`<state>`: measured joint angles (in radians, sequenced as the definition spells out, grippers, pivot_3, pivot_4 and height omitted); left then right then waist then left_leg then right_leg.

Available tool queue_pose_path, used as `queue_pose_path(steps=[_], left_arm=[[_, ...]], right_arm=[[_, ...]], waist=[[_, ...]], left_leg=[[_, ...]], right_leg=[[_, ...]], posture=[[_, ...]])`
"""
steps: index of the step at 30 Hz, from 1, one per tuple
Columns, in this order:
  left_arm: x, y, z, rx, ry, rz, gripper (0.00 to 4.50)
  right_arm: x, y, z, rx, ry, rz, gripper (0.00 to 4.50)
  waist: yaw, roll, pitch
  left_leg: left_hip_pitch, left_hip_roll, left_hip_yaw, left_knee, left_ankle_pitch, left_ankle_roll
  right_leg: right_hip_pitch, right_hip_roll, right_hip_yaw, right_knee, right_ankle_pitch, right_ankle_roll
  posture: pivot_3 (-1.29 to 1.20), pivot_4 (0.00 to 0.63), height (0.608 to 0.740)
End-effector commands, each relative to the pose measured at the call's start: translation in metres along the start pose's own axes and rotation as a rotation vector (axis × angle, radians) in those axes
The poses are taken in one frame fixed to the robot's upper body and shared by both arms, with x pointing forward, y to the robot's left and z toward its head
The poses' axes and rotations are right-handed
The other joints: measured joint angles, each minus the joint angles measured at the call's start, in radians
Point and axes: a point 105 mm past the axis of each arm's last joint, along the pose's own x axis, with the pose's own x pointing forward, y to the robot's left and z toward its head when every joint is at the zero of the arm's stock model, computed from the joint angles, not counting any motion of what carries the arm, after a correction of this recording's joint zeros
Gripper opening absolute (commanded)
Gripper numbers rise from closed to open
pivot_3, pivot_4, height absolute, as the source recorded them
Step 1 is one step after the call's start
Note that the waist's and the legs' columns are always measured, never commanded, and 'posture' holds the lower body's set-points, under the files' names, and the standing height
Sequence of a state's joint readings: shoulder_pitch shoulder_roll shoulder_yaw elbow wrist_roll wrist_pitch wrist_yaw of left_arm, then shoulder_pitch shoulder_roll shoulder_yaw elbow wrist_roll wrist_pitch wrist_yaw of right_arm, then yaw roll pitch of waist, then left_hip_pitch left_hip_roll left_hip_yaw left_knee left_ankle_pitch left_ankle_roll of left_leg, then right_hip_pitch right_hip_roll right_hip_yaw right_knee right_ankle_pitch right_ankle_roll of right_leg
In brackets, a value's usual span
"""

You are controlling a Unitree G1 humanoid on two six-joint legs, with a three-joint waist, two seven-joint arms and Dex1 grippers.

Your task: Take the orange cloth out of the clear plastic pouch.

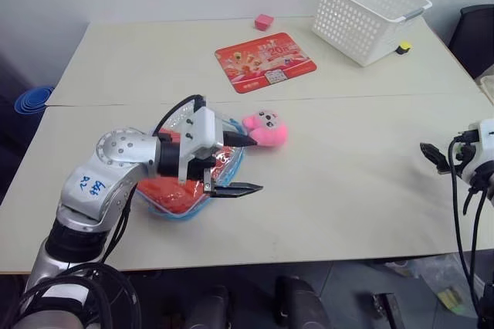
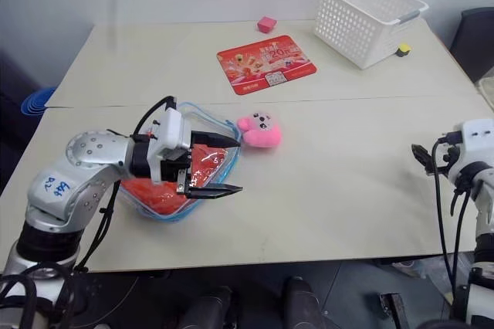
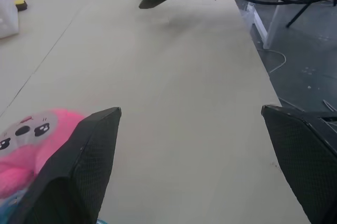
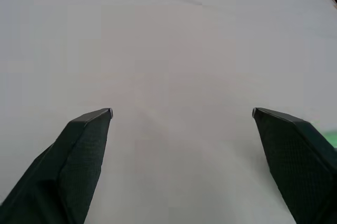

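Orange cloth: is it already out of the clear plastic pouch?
No, the orange cloth lies inside the clear plastic pouch, under the open left gripper.

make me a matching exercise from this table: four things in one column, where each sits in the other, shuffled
Things:
1. orange cloth
2. plush toy
3. basket
4. red mat

Places:
a. far right corner of the table
b. inside the pouch, under the left gripper
c. just right of the pouch
d. flat, far middle of the table

Pairs: 1-b, 2-c, 3-a, 4-d
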<state>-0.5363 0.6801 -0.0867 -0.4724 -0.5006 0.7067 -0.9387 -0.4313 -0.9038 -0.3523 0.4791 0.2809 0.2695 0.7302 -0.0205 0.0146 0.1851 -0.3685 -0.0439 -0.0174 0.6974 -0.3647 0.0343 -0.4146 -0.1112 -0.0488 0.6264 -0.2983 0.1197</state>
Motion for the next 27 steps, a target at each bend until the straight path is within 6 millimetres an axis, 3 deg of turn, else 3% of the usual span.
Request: queue_pose_path(steps=[1, 4, 7, 10, 15, 21, 25, 27], left_arm=[[-0.008, 0.003, -0.011, 0.017, 0.146, 0.133, 4.5], [-0.021, 0.01, -0.044, -0.11, 0.378, 0.34, 4.5], [-0.025, -0.004, -0.053, -0.129, 0.476, 0.373, 4.5], [-0.031, -0.012, -0.062, -0.139, 0.572, 0.423, 4.5], [-0.033, -0.025, -0.066, -0.219, 0.601, 0.396, 4.5], [-0.034, -0.033, -0.082, -0.241, 0.667, 0.356, 4.5], [-0.036, -0.028, -0.092, -0.19, 0.714, 0.372, 3.64], [-0.037, -0.027, -0.093, -0.179, 0.72, 0.373, 2.98]], right_arm=[[-0.017, 0.037, 0.061, -0.09, -0.136, 0.3, 4.49], [-0.044, 0.114, 0.092, -0.121, -0.177, 0.768, 4.49], [-0.061, 0.159, 0.104, -0.122, -0.173, 1.024, 4.49], [-0.075, 0.188, 0.114, -0.122, -0.188, 1.206, 4.49], [-0.082, 0.205, 0.117, -0.13, -0.192, 1.336, 4.49], [-0.077, 0.207, 0.114, -0.139, -0.192, 1.348, 4.49], [-0.078, 0.206, 0.115, -0.141, -0.194, 1.345, 4.5], [-0.079, 0.206, 0.115, -0.141, -0.193, 1.342, 4.5]], waist=[[0.004, 0.0, 0.0], [0.009, 0.0, 0.0], [0.016, 0.0, 0.0], [0.031, -0.001, 0.0], [0.054, -0.002, 0.001], [0.046, -0.003, 0.001], [0.046, -0.003, 0.001], [0.046, -0.003, 0.001]], left_leg=[[0.0, 0.0, 0.0, 0.0, 0.0, 0.0], [0.001, 0.002, -0.001, 0.0, 0.0, -0.001], [0.001, 0.002, -0.002, 0.001, 0.0, -0.001], [0.0, 0.001, -0.003, 0.001, -0.001, -0.001], [-0.002, -0.002, -0.008, 0.001, -0.001, -0.001], [-0.002, -0.002, -0.008, 0.001, -0.001, -0.001], [-0.002, -0.002, -0.008, 0.001, -0.001, -0.001], [-0.001, -0.002, -0.008, 0.001, -0.001, -0.001]], right_leg=[[0.0, 0.0, 0.0, 0.0, 0.0, 0.0], [0.001, 0.001, 0.0, 0.0, 0.0, 0.0], [0.002, 0.001, 0.0, 0.0, 0.0, 0.0], [0.001, 0.0, 0.0, -0.001, 0.0, 0.0], [0.002, -0.002, -0.003, -0.005, 0.0, 0.0], [0.002, -0.002, -0.004, -0.004, 0.0, 0.0], [0.002, -0.002, -0.004, -0.004, 0.0, 0.0], [0.002, -0.002, -0.004, -0.004, 0.0, 0.0]], posture=[[0.0, 0.15, 0.74], [0.0, 0.15, 0.74], [0.0, 0.15, 0.74], [0.0, 0.15, 0.74], [0.0, 0.15, 0.74], [0.0, 0.15, 0.74], [0.0, 0.15, 0.74], [0.0, 0.15, 0.74]])
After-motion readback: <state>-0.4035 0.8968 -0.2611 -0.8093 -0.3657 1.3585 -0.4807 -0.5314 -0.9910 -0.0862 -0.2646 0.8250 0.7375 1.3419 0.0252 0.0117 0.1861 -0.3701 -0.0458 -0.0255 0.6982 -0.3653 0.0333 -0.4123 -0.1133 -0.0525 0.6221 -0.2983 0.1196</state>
